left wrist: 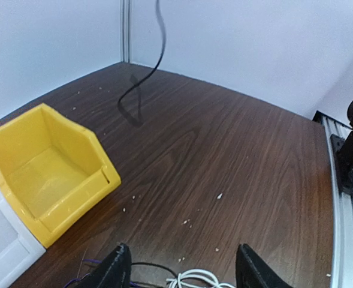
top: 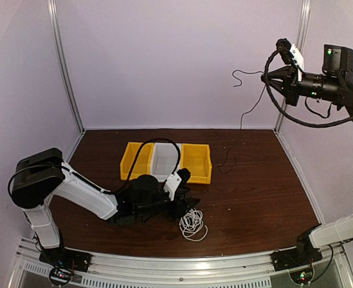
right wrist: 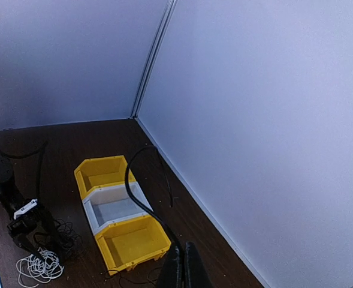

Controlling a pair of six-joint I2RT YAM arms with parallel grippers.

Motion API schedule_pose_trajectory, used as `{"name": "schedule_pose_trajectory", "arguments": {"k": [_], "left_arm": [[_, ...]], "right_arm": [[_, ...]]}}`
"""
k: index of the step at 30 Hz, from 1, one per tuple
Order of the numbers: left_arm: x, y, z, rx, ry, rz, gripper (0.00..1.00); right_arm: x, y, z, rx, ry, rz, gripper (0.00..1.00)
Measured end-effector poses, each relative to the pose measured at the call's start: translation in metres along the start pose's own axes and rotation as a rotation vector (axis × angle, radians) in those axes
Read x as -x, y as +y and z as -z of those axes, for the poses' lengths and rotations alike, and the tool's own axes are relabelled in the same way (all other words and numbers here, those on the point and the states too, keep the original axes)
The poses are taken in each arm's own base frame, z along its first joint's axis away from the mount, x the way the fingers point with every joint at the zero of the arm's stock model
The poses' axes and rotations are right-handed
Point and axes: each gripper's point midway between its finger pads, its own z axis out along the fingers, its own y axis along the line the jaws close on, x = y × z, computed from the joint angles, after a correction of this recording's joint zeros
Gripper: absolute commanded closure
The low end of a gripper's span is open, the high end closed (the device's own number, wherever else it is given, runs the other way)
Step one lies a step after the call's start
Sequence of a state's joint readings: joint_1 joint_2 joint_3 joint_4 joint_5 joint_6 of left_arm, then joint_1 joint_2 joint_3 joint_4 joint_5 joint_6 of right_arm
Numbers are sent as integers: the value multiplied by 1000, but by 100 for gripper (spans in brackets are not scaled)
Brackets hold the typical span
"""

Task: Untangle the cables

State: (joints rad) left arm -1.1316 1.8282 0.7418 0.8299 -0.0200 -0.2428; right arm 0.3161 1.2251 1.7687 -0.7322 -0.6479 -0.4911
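Top view looks down from 6 o'clock; left wrist hugs the tabletop (left wrist: 224,156); right wrist sits high; all share the yellow bin (top: 200,175).

No writing, brand, number or sign can be read anywhere in these views. The nearest thing to a label is a small white tag (right wrist: 25,208) on the wrist just behind the left claw (left wrist: 184,264). It carries dark marks, too small and blurred to make out.
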Motion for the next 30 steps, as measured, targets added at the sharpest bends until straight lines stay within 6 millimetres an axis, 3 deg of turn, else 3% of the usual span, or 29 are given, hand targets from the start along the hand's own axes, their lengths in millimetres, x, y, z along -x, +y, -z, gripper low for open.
{"name": "schedule_pose_trajectory", "arguments": {"k": [7, 14, 17, 19, 27, 30], "left_arm": [[72, -13, 2, -43, -110, 15, 31], [139, -16, -23, -23, -157, 56, 32], [157, -18, -41, -26, -157, 75, 36], [157, -19, -50, -27, -141, 87, 37], [114, -27, -80, -85, -16, 121, 34], [113, -28, -82, -97, -23, 126, 37]], "right_arm": [[-36, 20, -16, 94, 45, -64, 100], [-36, 40, -21, 208, -5, -117, 100], [-34, 45, -19, 235, -22, -126, 100], [-32, 47, -18, 247, -31, -133, 100], [-27, 59, -10, 294, -64, -141, 100], [-31, 63, -10, 312, -61, -159, 100]]}}
